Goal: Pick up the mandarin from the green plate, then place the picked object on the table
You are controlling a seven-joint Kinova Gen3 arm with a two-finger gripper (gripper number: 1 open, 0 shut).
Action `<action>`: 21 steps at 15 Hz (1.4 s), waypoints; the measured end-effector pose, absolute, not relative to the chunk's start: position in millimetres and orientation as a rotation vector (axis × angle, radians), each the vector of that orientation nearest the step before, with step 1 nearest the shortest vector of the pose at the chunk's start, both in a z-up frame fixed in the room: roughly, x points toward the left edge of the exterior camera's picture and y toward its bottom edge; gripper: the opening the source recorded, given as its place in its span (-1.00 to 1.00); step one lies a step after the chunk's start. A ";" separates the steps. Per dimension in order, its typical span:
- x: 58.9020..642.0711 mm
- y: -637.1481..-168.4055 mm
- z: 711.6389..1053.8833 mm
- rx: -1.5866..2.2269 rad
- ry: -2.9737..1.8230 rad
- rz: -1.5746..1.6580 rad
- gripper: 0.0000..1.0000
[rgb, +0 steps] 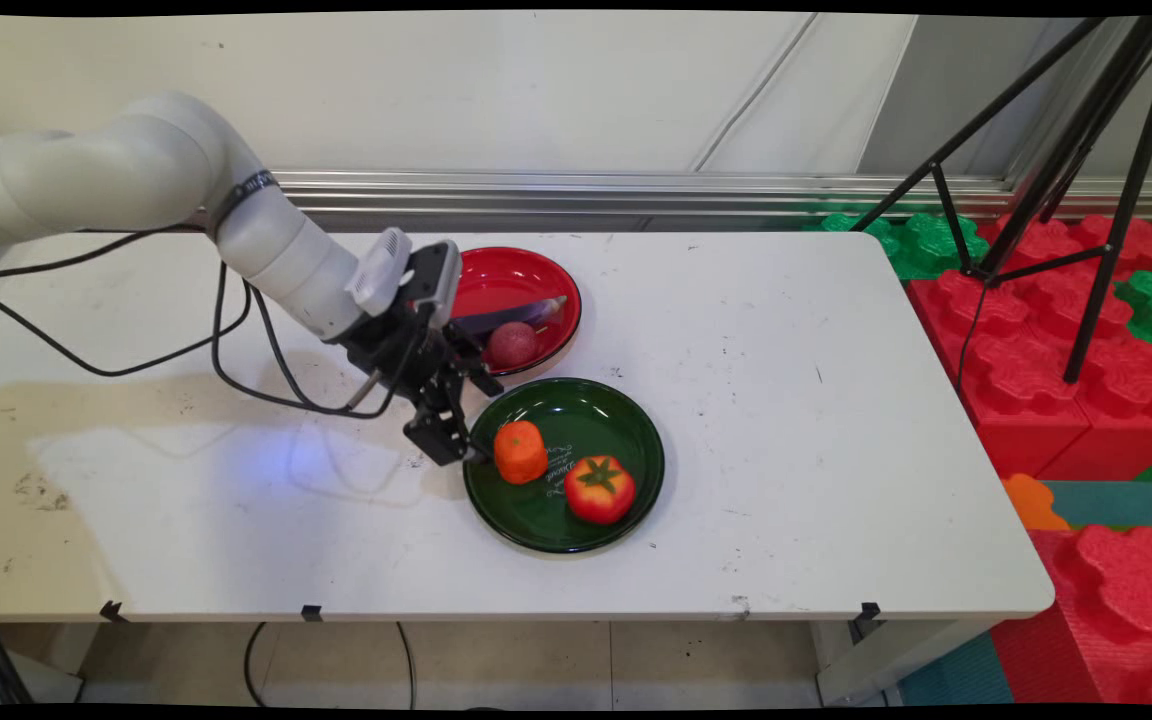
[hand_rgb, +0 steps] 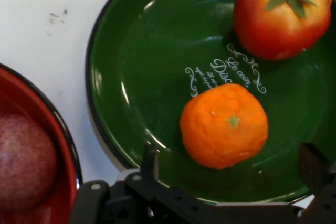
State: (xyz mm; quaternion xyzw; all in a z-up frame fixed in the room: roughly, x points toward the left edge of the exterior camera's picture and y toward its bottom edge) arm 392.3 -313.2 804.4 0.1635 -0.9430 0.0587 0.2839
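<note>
My gripper (rgb: 468, 425) is low over the left rim of a dark green plate (rgb: 626, 420), open. An orange mandarin (rgb: 520, 451) lies on that plate right in front of the fingers (hand_rgb: 150, 162), apart from them and just beyond their tips. A red tomato with a green stalk (rgb: 599, 488) lies on the same plate, farther to the right. In the hand view the mandarin (hand_rgb: 224, 125) sits between and ahead of the two fingers, with the tomato (hand_rgb: 282, 14) at the top right.
A red plate (rgb: 526, 275) stands just behind the green one, holding a dark red round fruit (rgb: 513, 344) and a long purple eggplant (rgb: 511, 316). Black cables (rgb: 236, 370) hang over the table's left. Off the right edge stand a tripod (rgb: 1066, 190) and foam blocks (rgb: 1036, 370).
</note>
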 end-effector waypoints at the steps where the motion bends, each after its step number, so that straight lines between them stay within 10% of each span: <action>1: 390.5 -313.1 801.6 0.435 -2.529 0.154 1.00; 9: 375.5 -313.8 785.1 0.406 -2.550 0.145 1.00; 10: 374.4 -313.9 784.5 0.402 -2.549 0.145 -1.00; 21: 375.6 -314.8 794.5 0.406 -2.511 0.152 -1.00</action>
